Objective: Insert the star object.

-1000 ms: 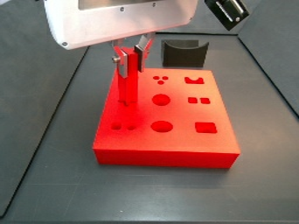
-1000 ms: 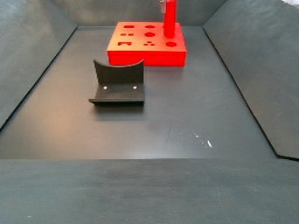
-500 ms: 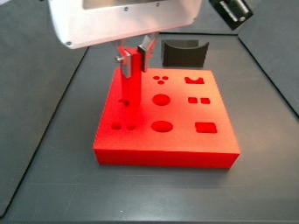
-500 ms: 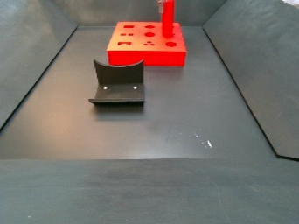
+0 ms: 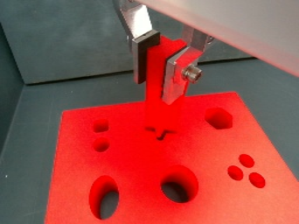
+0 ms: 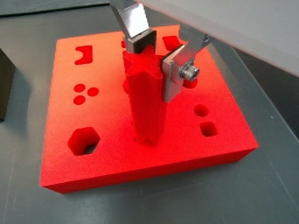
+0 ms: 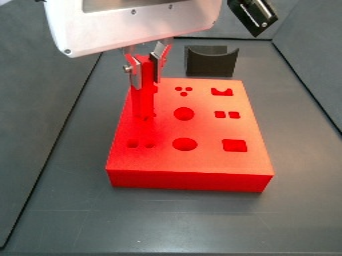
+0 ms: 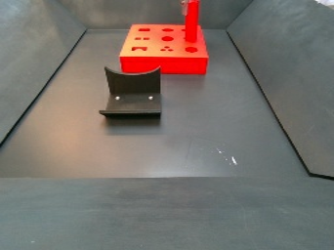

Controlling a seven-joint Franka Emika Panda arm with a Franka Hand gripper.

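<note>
Star object at the block, insertion under way.

In a side view, the end effector (image 7: 146,66) hangs over the left half of the red block (image 7: 201,150), clamped on the upright star object (image 7: 142,100). The peg's foot meets the block's top at a hole; seating depth cannot be judged. Release and withdrawal remain. The dark holder (image 7: 210,58) stands behind on the counter (image 7: 301,210).
</note>
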